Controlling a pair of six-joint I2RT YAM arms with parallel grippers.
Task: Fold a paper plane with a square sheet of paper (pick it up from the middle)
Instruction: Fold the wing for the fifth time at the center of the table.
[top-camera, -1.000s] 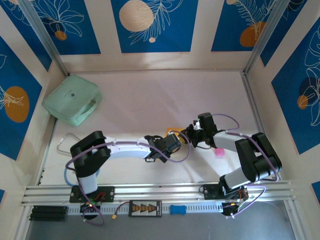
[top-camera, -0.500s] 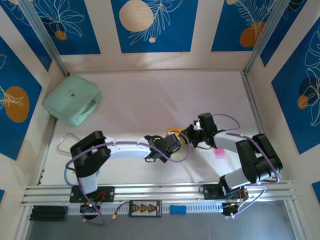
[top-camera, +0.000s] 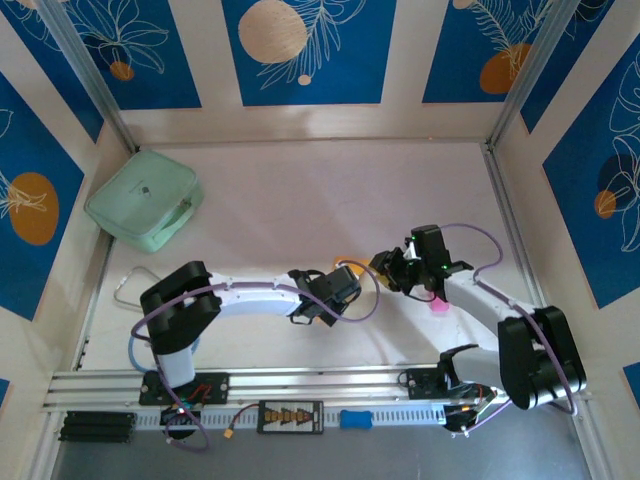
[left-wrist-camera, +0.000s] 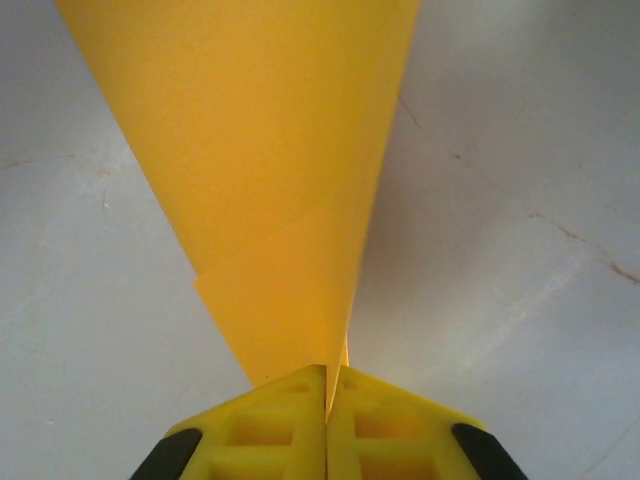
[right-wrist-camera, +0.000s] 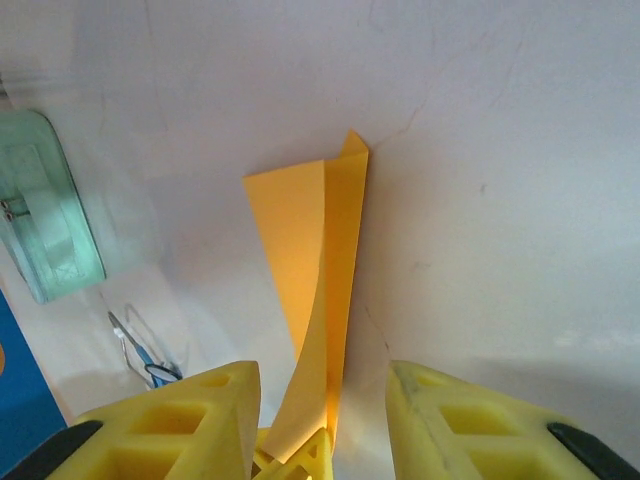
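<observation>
The square sheet of paper (left-wrist-camera: 270, 180) is orange-yellow and folded into a narrow pointed dart with a centre crease, like a paper plane (right-wrist-camera: 310, 250). My left gripper (left-wrist-camera: 327, 375) is shut on its near end, holding it just above the table. From above, only a sliver of the paper (top-camera: 348, 261) shows between the two wrists. My right gripper (right-wrist-camera: 320, 372) is open. The dart's tail passes between its fingers (right-wrist-camera: 190, 420) with a gap on each side. The left gripper's yellow fingertips (right-wrist-camera: 300, 462) pinch the paper at the bottom of the right wrist view.
A mint-green case (top-camera: 143, 207) lies at the far left of the table and appears again as a mint-green case (right-wrist-camera: 45, 220) in the right wrist view. A small pink object (top-camera: 438, 305) sits under the right forearm. A wire loop (top-camera: 125, 285) lies by the left arm's base.
My right gripper has opened off the paper and drawn back to the right, its elbow swinging outward. The left gripper has closed fully on the paper and kept its place.
</observation>
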